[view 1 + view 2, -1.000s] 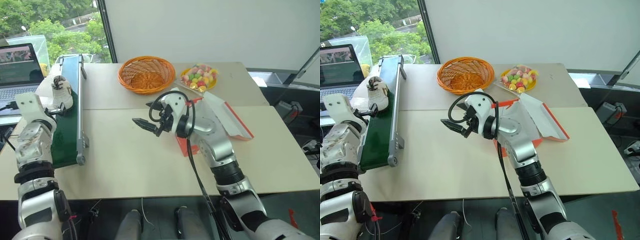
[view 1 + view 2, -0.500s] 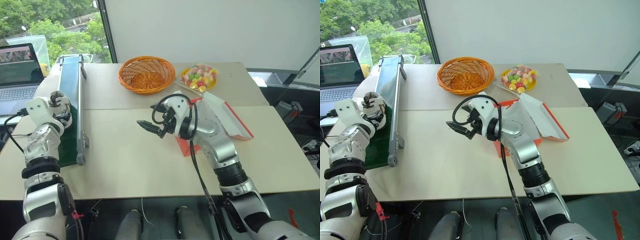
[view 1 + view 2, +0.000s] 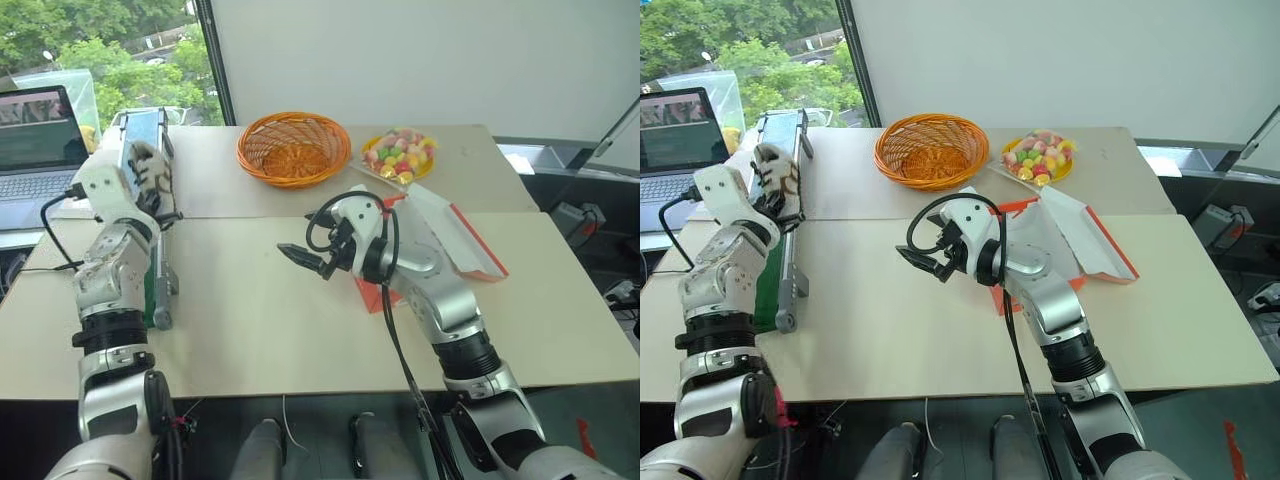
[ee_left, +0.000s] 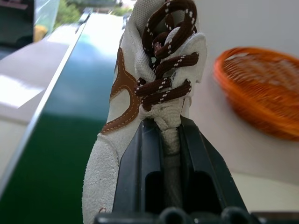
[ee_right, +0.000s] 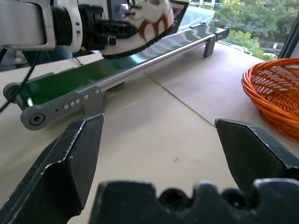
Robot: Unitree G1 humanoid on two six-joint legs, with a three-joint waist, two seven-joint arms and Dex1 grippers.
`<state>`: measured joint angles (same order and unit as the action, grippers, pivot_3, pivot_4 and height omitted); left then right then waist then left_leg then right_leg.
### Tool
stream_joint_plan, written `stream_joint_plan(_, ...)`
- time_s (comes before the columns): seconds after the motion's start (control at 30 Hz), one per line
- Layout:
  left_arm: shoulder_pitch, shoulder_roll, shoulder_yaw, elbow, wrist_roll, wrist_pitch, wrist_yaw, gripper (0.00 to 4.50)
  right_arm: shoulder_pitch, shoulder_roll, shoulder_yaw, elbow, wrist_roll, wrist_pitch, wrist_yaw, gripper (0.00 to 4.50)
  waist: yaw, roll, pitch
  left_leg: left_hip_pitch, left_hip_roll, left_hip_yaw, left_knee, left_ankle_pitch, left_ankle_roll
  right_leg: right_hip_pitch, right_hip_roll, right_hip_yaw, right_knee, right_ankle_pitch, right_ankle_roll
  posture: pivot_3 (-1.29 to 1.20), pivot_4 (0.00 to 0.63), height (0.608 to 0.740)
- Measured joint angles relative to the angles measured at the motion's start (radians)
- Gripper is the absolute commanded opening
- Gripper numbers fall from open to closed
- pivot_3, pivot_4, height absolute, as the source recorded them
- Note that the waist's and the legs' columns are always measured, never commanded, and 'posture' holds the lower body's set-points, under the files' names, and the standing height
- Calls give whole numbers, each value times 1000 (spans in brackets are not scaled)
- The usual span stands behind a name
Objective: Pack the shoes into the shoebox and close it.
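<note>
Now left gripper (image 4: pixel 173 154) jaws pinching shoe (image 4: pixel 149 93) by upper at toe end of laces; might slip. Right gripper (image 5: pixel 159 140) jaws spread.

Head pair looks down and forward from above the table (image 3: pixel 260 320), both eyes sharing the same spread: basket (image 3: pixel 293 148) at twelve o'clock, conveyor (image 3: pixel 150 180) at ten, red box (image 3: pixel 455 240) at three. Left wrist camera sits right up against the shoe (image 4: pixel 154 88), facing along the green belt with the basket at two o'clock. Right wrist camera skims low over the tabletop, looking across at the conveyor, that same shoe and the basket's edge.
</note>
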<state>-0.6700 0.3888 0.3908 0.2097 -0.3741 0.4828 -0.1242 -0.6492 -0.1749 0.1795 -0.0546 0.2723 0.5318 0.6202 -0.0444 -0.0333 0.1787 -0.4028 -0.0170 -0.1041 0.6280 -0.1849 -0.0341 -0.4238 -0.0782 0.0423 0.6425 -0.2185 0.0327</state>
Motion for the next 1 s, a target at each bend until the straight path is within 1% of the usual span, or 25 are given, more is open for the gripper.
stream_joint_plan(0.1, 40, -117, -60, -188, -80, 54, -17, 129, -23, 72, -124, 4, 111, 89, -71, 4500, 2, 0, 0, -2, 0, 0, 1, 0, 0, 0, 0, 0, 0, 0, 0, 0, 150, 740)
stream_joint_plan(0.13, 46, -145, -76, -220, -100, 69, -17, 129, -39, 95, -158, 7, 144, 114, -95, 4500, 2, 0, 0, -1, 0, 0, 1, 0, 0, 0, 0, 0, 0, 0, 0, 0, 150, 740)
stream_joint_plan(0.17, 51, -187, -97, -266, -123, 96, -7, 129, -81, 144, -242, 26, 225, 163, -157, 4500, 2, 0, 0, -1, 0, 0, 1, 0, 0, 0, 0, 0, 0, 0, 0, 0, 150, 740)
stream_joint_plan(0.2, 52, -214, -114, -292, -139, 110, 1, 129, -112, 171, -300, 36, 272, 184, -200, 4500, 2, 0, 0, -1, 0, 0, 1, 0, 0, 0, 0, 0, 0, 0, -1, 0, 150, 740)
stream_joint_plan(0.23, 53, -250, -134, -333, -155, 132, 16, 129, -151, 199, -383, 47, 354, 219, -259, 4500, 2, 0, 0, -1, 0, 0, 1, 0, 0, 0, 0, 0, 1, 0, -1, 0, 150, 740)
stream_joint_plan(0.3, 53, -296, -160, -385, -181, 157, 39, 129, -196, 223, -481, 57, 451, 258, -341, 4500, 0, 0, 0, -1, 0, 0, 1, 0, 0, 0, 0, 0, 0, 0, -1, 0, 150, 740)
stream_joint_plan(0.37, 53, -340, -185, -421, -193, 179, 67, 129, -210, 225, -542, 65, 513, 282, -405, 4500, 0, 0, 0, 0, 0, 0, 1, 0, 0, 1, 1, 0, 0, 0, 0, 0, 150, 740)
stream_joint_plan(0.47, 47, -400, -214, -433, -208, 216, 102, 129, -209, 220, -563, 76, 539, 304, -455, 4500, -2, 0, 0, -1, 0, 1, 1, 0, 1, 0, 1, 1, 0, 0, 0, 0, 150, 740)
stream_joint_plan(0.63, -11, -462, -245, -432, -225, 246, 130, 129, -196, 212, -543, 77, 538, 307, -469, 4500, -2, 0, 0, -1, 0, 1, 1, 0, 1, 1, 1, 0, -1, 0, 0, 0, 150, 740)
stream_joint_plan(0.87, -25, -479, -273, -432, -256, 263, 133, 129, -187, 201, -538, 76, 538, 307, -474, 4500, -2, 0, 0, -1, 0, 1, 1, 0, 1, 1, 1, 0, -1, 0, 0, 0, 150, 740)
stream_joint_plan(0.97, -25, -479, -273, -432, -271, 279, 134, 99, -187, 195, -539, 76, 538, 304, -475, 3757, -1, 0, 0, -1, 0, 1, 1, 0, 1, 1, 1, 0, -1, 0, 0, 0, 150, 740)
stream_joint_plan(1.0, -25, -479, -273, -432, -275, 286, 134, 99, -187, 193, -539, 76, 539, 304, -475, 3444, -1, 0, 0, -2, 0, 1, 1, 0, 1, 1, 1, 0, -1, 0, 0, 0, 150, 740)
